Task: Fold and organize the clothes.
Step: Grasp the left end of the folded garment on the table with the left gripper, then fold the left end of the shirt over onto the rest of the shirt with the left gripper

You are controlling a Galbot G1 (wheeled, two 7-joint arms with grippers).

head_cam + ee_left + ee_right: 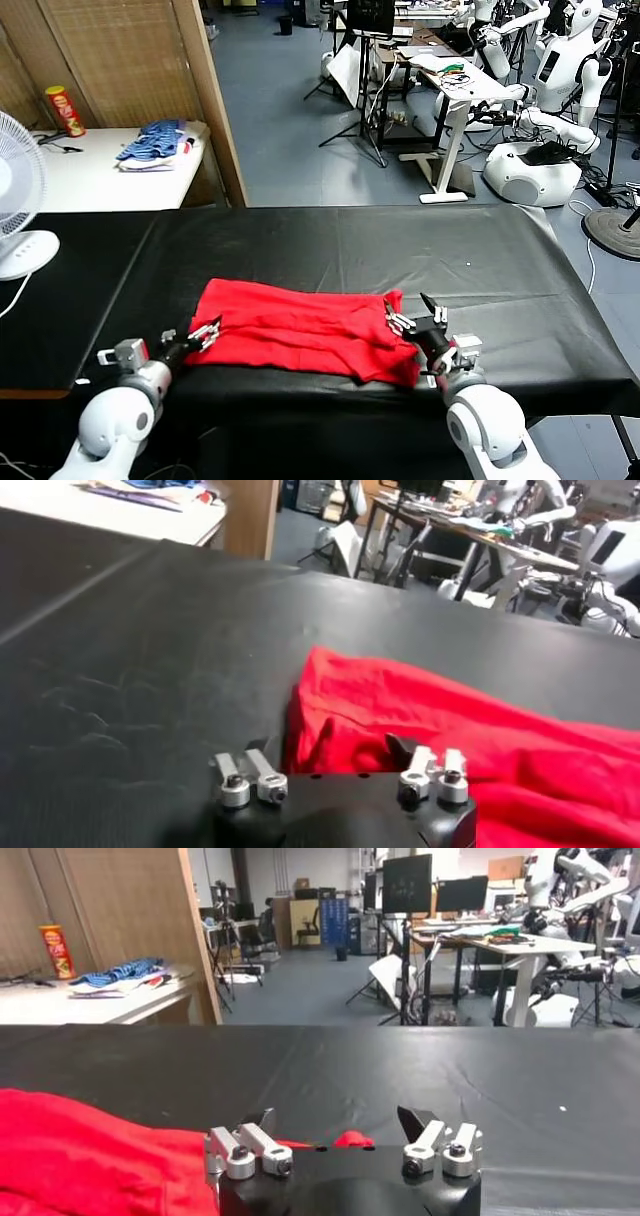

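The red T-shirt (300,330) lies folded into a long band on the black table (400,250), close to the front edge. My left gripper (205,332) sits at the shirt's left end, low over the table. Its jaws are open, and the shirt's (480,740) corner edge lies between the left gripper's (330,748) fingertips. My right gripper (420,318) is at the shirt's right end. In the right wrist view the right gripper (338,1120) stands open, a small red fold showing just under its palm while the rest of the shirt (80,1158) spreads to one side.
A white fan (15,200) stands at the table's left edge. Behind it a white side table (90,175) carries a pile of blue clothes (155,140) and a chips can (65,110). A wooden partition (210,100) and other robots (560,90) are beyond.
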